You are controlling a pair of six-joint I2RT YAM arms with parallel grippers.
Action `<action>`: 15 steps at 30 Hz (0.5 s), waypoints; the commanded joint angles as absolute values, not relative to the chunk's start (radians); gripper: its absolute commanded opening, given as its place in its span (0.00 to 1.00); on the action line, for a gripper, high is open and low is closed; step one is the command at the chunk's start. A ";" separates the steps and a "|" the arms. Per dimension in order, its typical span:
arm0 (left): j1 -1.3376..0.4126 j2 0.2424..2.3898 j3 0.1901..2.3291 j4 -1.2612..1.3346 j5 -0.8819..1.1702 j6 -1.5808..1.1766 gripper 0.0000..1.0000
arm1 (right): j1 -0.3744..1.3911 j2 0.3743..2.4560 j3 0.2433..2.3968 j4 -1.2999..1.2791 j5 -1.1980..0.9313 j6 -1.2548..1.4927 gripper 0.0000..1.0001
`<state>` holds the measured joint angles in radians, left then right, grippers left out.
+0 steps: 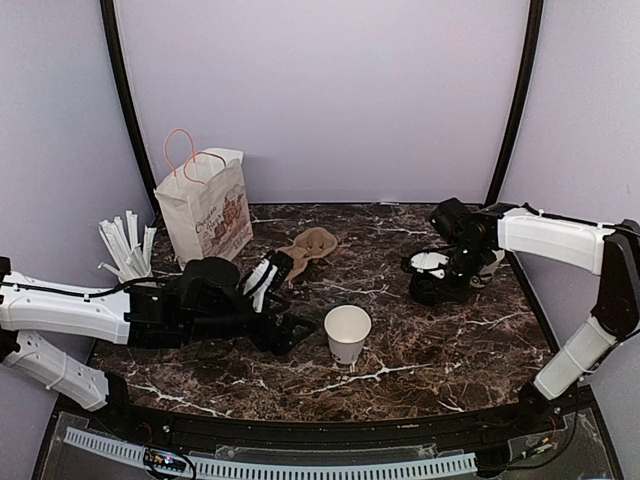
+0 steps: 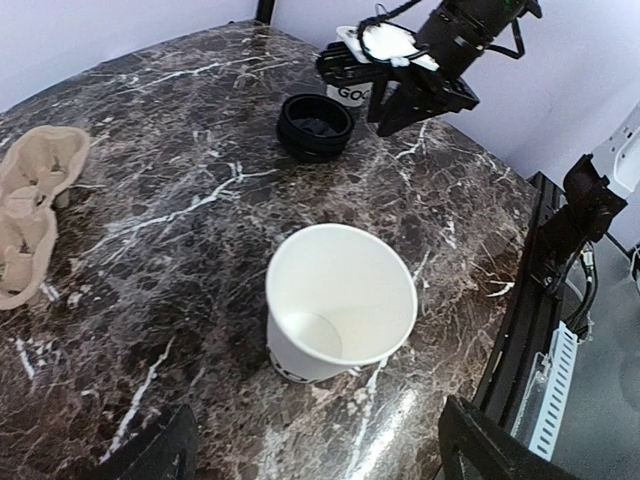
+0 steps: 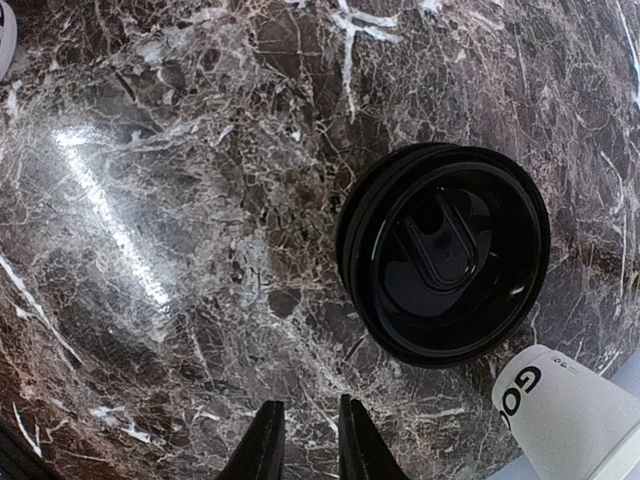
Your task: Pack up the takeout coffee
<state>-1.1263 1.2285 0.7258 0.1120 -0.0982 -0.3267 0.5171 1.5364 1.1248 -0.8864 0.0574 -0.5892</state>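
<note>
Lidless cup [image 2: 340, 300] | left pincer [image 2: 320, 442] wide, empty | right pincer [image 3: 308, 430] barely ajar, empty | black lid [image 3: 445, 250] just ahead

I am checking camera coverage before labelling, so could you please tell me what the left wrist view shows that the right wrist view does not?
Only the left wrist view: the whole of the open white cup, upright and lidless, the cardboard carrier, and the left gripper, fingers wide apart. Only the right wrist view: the ringed face of the black lid from straight above. Both: that lid on the marble table, the lettered white cup beside it, and the right gripper, fingers narrowly parted, holding nothing.
</note>
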 commanded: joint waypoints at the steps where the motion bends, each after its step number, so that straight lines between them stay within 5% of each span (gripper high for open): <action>1: -1.124 1.278 0.765 0.193 0.022 -0.342 0.86 | 0.515 1.566 1.159 -0.823 0.088 -0.594 0.22; 15: -1.124 1.260 0.750 0.199 0.027 -0.360 0.85 | 0.515 1.693 1.192 -0.799 0.114 -0.630 0.21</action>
